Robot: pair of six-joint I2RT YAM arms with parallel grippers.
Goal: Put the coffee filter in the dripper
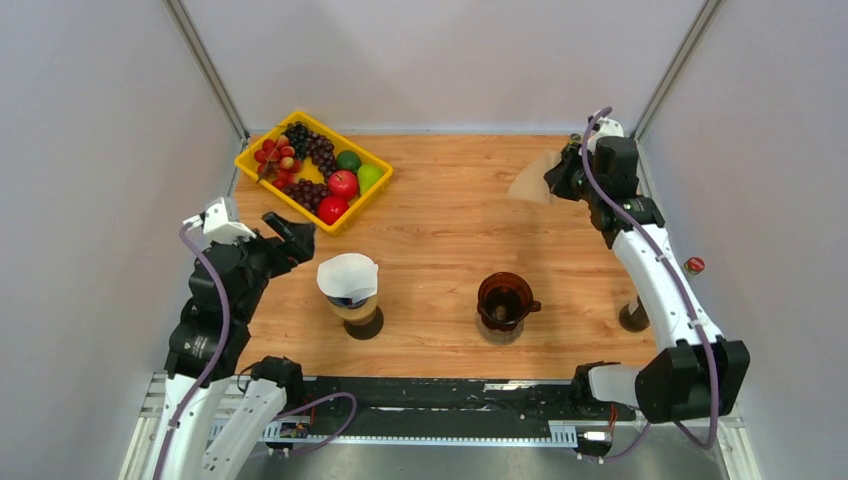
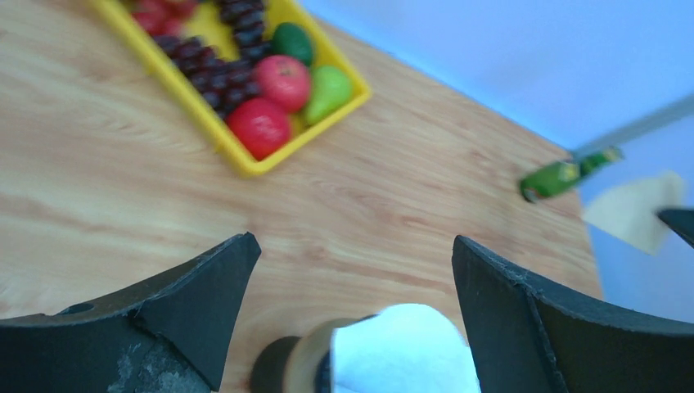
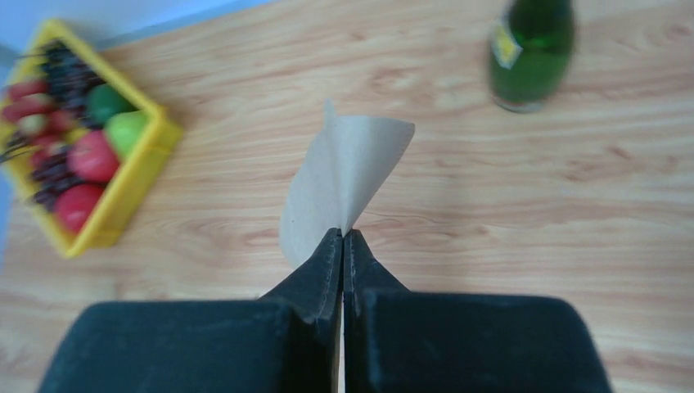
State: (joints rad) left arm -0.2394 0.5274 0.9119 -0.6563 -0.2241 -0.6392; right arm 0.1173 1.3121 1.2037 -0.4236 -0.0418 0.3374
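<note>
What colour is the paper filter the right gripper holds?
Light brown paper filter, clearest from the right wrist.

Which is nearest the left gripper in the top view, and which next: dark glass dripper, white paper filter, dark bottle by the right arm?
1. white paper filter, just right of the left gripper.
2. dark glass dripper, centre-right of the table.
3. dark bottle, far right edge.

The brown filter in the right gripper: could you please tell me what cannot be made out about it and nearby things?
- Brown filter: right wrist view, pinched edge hidden between the fingers of the right gripper.
- Green bottle: right wrist view, top cut off by the frame edge, label blurred.
- Dark dripper: top view, inside too small and dark to read.
</note>
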